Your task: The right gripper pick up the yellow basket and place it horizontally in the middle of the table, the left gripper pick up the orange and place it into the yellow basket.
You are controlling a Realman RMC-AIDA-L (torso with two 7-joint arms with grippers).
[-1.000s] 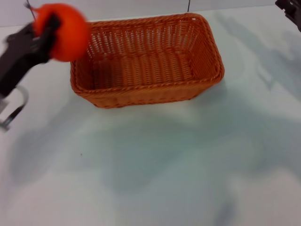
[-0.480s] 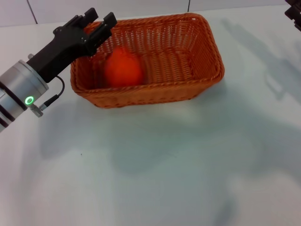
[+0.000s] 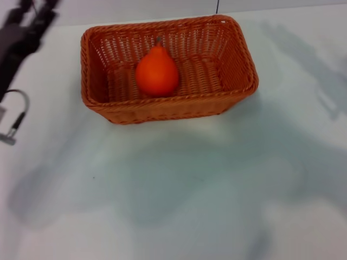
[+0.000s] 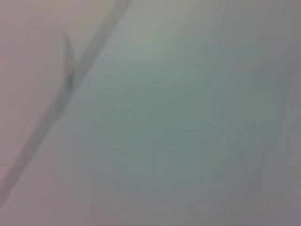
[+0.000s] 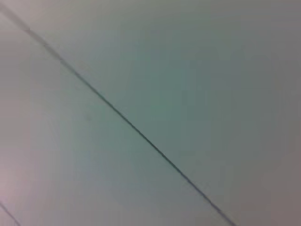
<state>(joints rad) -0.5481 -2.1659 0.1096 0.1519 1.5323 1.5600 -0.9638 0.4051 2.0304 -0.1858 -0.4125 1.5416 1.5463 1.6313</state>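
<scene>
One yellow basket (image 3: pixel 169 108), one orange (image 3: pixel 156 75), one table (image 3: pixel 179 195).

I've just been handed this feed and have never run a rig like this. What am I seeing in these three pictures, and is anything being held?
A two-armed robot is at work. The head camera looks down on a white table. The yellow basket, a woven wicker one, sits on the table with the orange inside it. The left gripper is the blurred black shape at the far left corner, holding nothing. The right gripper is out of sight. The other two pictures come from cameras on the wrists and show only a pale surface with dark lines.
</scene>
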